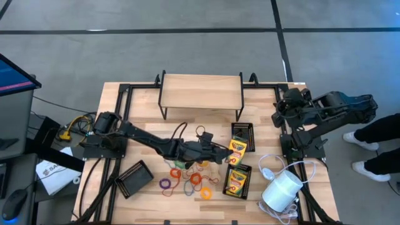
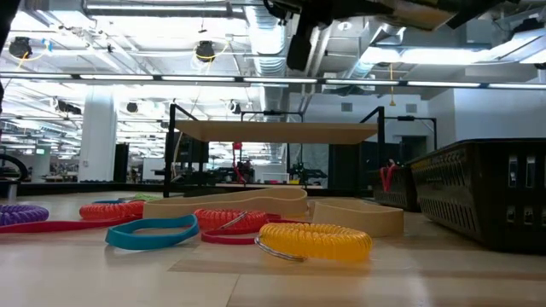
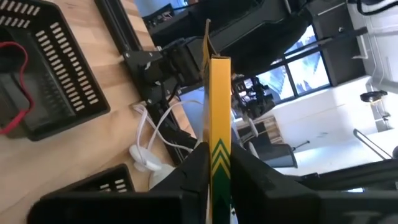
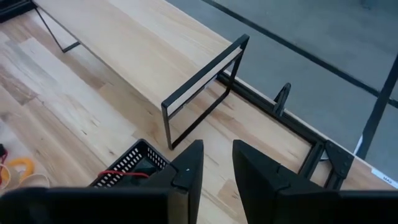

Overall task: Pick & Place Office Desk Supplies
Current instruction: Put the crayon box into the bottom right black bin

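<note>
My left gripper (image 1: pixel 219 152) reaches over the middle of the table, just left of two black mesh trays (image 1: pixel 242 132). It is shut on a yellow-and-green crayon box (image 3: pixel 219 106). Another crayon box (image 1: pixel 235 181) lies in the nearer tray (image 1: pixel 249 187). Coloured elastic loops (image 1: pixel 187 178) lie scattered on the wood below the arm; in the low view a yellow coil (image 2: pixel 314 240), a blue loop (image 2: pixel 153 230) and red ones (image 2: pixel 230 220) rest flat. My right gripper (image 4: pixel 216 163) is drawn back at the far right (image 1: pixel 284 111), open, with nothing between its fingers. My left gripper pinches the crayon box by its two broad faces at the end nearest the wrist (image 3: pixel 219 149), one finger (image 3: pixel 194 163) on each side. The fingers come nearly level from the table's left and lie along the box. The box sticks out past them, narrow edge toward the camera, clear of the table.
A wooden riser on black legs (image 1: pixel 200 90) stands at the far middle. A third mesh tray (image 1: pixel 134 178) lies near left. A white cylinder (image 1: pixel 281 190) with a white cord (image 1: pixel 270 167) sits near right. A person's legs (image 1: pixel 375 150) show beyond the right edge.
</note>
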Action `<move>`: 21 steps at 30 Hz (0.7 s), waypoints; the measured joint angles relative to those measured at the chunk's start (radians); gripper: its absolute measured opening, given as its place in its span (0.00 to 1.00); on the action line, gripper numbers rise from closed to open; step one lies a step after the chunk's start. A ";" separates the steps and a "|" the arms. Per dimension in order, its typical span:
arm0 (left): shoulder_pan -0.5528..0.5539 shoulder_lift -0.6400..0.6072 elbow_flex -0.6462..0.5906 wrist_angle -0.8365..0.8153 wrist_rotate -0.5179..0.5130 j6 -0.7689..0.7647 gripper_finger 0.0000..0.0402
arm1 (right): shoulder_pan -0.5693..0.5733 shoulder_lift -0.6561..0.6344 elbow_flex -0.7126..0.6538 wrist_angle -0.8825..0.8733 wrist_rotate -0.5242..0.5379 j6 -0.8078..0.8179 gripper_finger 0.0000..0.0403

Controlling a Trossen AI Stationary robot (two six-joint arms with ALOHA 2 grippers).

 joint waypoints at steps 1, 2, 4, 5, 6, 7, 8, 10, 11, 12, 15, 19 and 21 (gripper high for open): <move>-0.005 0.000 0.000 -0.001 -0.004 0.000 0.09 | 0.000 0.000 0.000 0.000 -0.001 -0.002 0.21; -0.009 0.000 0.000 -0.002 -0.014 0.000 0.07 | 0.000 0.000 0.000 0.000 -0.001 -0.002 0.21; -0.017 0.000 0.000 -0.002 -0.034 0.000 0.06 | 0.002 0.000 0.000 0.000 -0.002 -0.002 0.21; -0.020 0.000 0.000 -0.002 -0.043 0.000 0.06 | 0.003 0.000 0.000 0.000 -0.003 -0.002 0.21; -0.024 0.000 0.000 -0.002 -0.046 0.000 0.06 | 0.003 0.000 0.000 0.000 -0.003 -0.003 0.21; -0.026 0.000 0.000 -0.003 -0.047 -0.001 0.07 | 0.003 0.000 0.000 0.000 -0.003 -0.005 0.21; -0.029 0.000 0.000 -0.007 -0.050 -0.012 0.09 | 0.003 0.000 0.000 0.000 -0.003 -0.007 0.21; -0.034 0.000 0.000 -0.032 -0.060 -0.035 0.11 | 0.003 0.000 0.000 0.000 -0.003 -0.007 0.21; -0.037 0.000 0.000 -0.045 -0.065 -0.040 0.12 | 0.003 0.000 0.000 0.000 -0.003 -0.006 0.21; -0.040 0.000 0.000 -0.051 -0.068 -0.042 0.12 | 0.003 0.000 0.000 0.000 -0.003 -0.006 0.21; -0.049 0.009 0.001 -0.036 -0.072 -0.045 0.08 | 0.003 0.000 0.000 0.000 -0.003 -0.007 0.21; -0.061 0.038 0.001 -0.018 -0.078 -0.069 0.06 | 0.003 0.000 0.000 0.000 -0.003 -0.007 0.21; -0.067 0.059 0.000 -0.004 -0.078 -0.096 0.07 | 0.003 0.000 0.000 0.000 -0.003 -0.007 0.21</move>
